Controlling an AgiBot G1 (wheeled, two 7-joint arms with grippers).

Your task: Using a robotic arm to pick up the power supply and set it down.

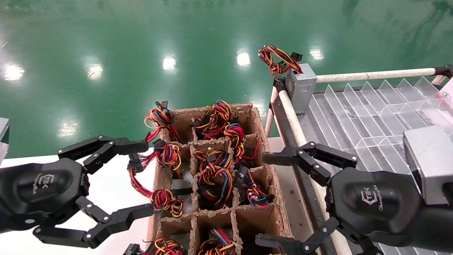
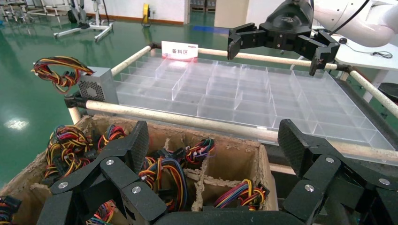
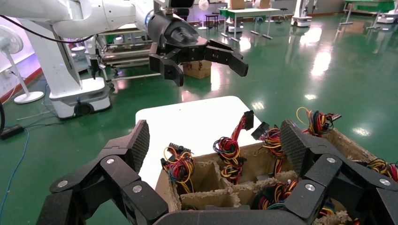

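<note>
Because the power supply (image 1: 255,195) sits wires-up in a right-hand cell of the cardboard crate (image 1: 280,212), the right gripper (image 1: 260,199) hovers beside it, claws spread wide apparently to straddle it, while the left gripper (image 1: 147,177) hangs equally spread beside the crate.

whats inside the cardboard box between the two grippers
The cardboard box has divided cells holding wire bundles, red, yellow, black and blue. The grey units beneath are mostly hidden by the wires. At least one near cell looks empty.
</note>
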